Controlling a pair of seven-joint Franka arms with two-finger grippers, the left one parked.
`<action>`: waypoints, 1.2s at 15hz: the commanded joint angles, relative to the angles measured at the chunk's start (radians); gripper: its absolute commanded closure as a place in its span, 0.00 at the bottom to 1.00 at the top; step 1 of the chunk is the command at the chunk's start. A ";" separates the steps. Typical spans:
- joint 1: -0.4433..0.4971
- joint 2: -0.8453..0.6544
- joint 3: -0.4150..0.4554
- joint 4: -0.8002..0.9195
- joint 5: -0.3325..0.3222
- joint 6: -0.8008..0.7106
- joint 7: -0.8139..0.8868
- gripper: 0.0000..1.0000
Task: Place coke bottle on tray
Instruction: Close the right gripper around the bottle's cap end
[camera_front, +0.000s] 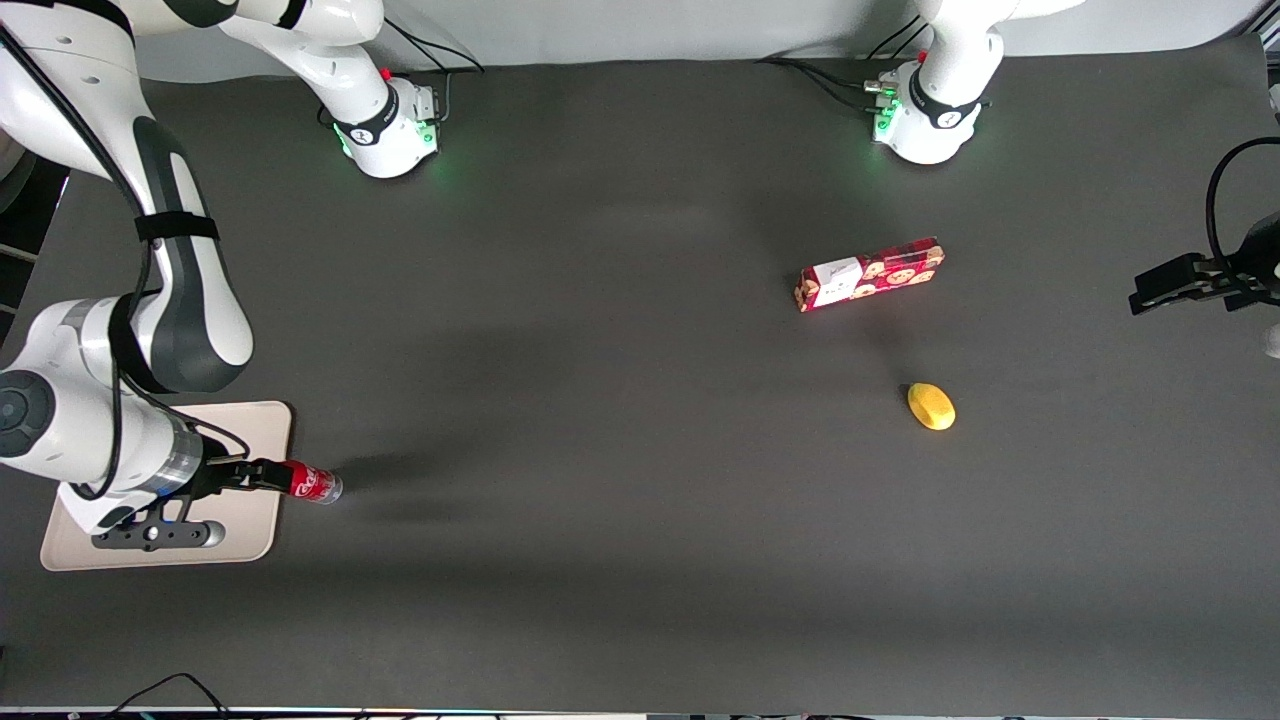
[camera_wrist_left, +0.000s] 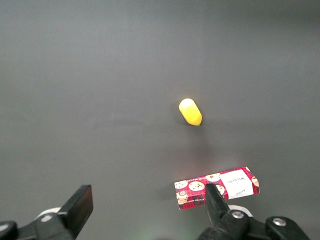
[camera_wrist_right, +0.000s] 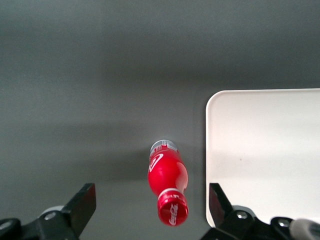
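Front view: my gripper (camera_front: 268, 477) hangs over the tray's (camera_front: 262, 420) edge, fingers spread apart with the bottle (camera_front: 314, 484) well below them, untouched by either in the wrist view; the bottle (camera_wrist_right: 168, 182) is just beside the tray (camera_wrist_right: 265, 150).

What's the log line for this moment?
gripper: open, above coke bottle | bottle: beside tray, not on it

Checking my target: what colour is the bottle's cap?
Red, clearest in the right wrist view: bottle well below the open gripper.
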 joint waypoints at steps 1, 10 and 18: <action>-0.018 -0.044 -0.002 -0.108 -0.010 0.074 -0.019 0.00; -0.041 -0.064 -0.002 -0.243 -0.007 0.189 -0.021 0.00; -0.041 -0.064 -0.007 -0.243 -0.007 0.191 -0.021 0.21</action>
